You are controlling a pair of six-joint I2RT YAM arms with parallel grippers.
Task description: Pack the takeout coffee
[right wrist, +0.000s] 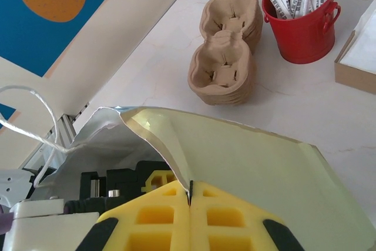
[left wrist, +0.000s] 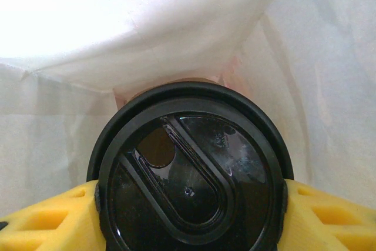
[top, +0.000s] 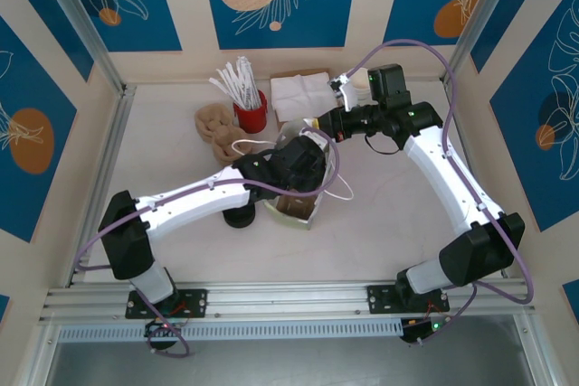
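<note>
Our left gripper (left wrist: 191, 218) clamps the takeout coffee (left wrist: 191, 174) by its sides inside the white paper bag (left wrist: 311, 57), lid facing the wrist, so the cup's axis runs along our reach toward the bag's bottom; our right gripper (right wrist: 190, 201) pinches the bag's rim

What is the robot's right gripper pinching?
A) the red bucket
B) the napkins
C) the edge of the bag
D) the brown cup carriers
C: the right gripper is shut on the folded edge of the bag, well away from the red bucket and the brown cup carriers.
</note>
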